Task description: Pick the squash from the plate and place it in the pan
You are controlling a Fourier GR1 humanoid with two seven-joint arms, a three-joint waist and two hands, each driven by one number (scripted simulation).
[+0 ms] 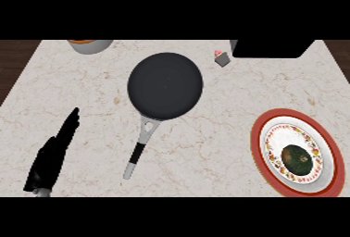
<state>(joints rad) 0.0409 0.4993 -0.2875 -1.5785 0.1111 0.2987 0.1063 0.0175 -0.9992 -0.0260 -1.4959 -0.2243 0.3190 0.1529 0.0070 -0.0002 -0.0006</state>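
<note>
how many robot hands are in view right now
1: the left hand, at the lower left of the counter, fingers straight, to the lower left of the pan. The right hand does not show; it may lie outside the view.

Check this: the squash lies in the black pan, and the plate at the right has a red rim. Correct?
Not quite. In the head view the squash lies on the red-rimmed plate at the right; the pan is empty.
</note>
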